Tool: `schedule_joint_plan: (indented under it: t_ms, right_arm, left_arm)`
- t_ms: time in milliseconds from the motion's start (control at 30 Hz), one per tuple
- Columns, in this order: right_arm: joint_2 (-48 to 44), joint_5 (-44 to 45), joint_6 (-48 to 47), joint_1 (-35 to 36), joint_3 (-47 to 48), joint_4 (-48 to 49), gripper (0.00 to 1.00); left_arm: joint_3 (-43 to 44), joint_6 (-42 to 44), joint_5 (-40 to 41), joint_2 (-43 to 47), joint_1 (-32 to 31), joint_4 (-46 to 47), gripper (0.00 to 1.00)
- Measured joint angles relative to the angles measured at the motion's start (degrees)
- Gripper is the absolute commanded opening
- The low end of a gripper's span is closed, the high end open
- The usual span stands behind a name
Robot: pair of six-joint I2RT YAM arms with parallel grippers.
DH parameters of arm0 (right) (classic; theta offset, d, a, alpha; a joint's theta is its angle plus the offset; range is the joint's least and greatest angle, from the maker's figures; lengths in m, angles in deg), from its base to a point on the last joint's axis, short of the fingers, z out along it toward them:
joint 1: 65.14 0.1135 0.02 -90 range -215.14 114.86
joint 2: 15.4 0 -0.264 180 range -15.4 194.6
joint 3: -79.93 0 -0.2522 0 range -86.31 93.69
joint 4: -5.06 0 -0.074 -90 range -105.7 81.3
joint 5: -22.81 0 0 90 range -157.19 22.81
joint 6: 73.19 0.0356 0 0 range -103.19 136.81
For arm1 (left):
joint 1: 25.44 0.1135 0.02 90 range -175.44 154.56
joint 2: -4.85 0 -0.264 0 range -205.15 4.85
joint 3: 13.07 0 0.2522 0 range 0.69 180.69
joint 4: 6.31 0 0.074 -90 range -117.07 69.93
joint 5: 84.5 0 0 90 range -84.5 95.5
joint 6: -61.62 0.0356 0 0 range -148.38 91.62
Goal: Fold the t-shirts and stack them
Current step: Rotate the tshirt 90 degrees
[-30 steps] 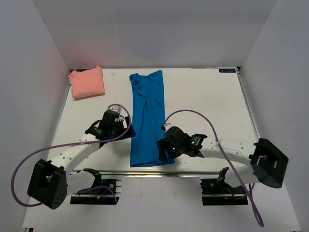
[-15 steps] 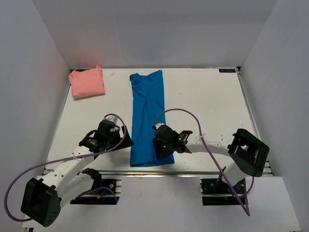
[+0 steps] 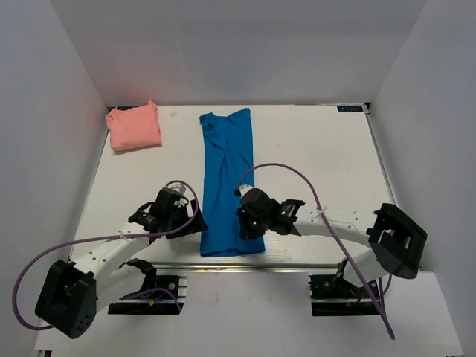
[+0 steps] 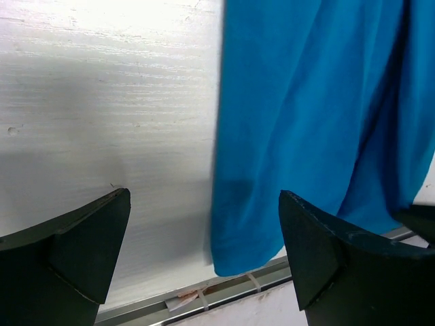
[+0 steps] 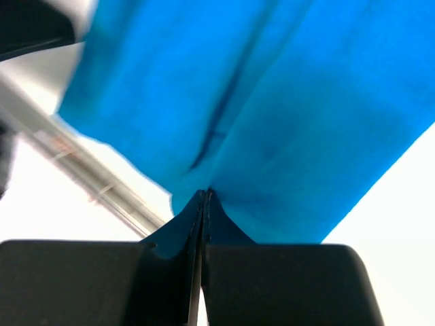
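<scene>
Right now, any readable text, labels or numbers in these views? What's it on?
Nothing legible.
Unreadable: the small dark label at the far right corner of the table has light characters that are too small to make out.
No print visible on the blue t-shirt or the pink t-shirt.

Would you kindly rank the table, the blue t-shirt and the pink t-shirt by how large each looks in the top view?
1. table, by far the largest
2. blue t-shirt, a long folded strip
3. pink t-shirt, a small square bundle

Both shirts lie flat on the table, so nearness to the camera hardly skews this.
</scene>
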Motion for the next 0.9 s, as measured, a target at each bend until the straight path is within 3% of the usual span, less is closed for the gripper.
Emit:
schedule_joint_plan:
  t_ms: [600,900]
  right_arm:
    - [-5.0,-12.0,-4.4,0.4,-0.1,1.5,0.0]
    - [5.1,-18.3,-5.8,1.3,2.8,5.5,0.0]
  left_arm:
    - [0.1,0.2,-1.5,-3.7,0.0,5.2,1.0]
    - [0.0,0.2,-1.4,-3.1,0.0,4.0,1.0]
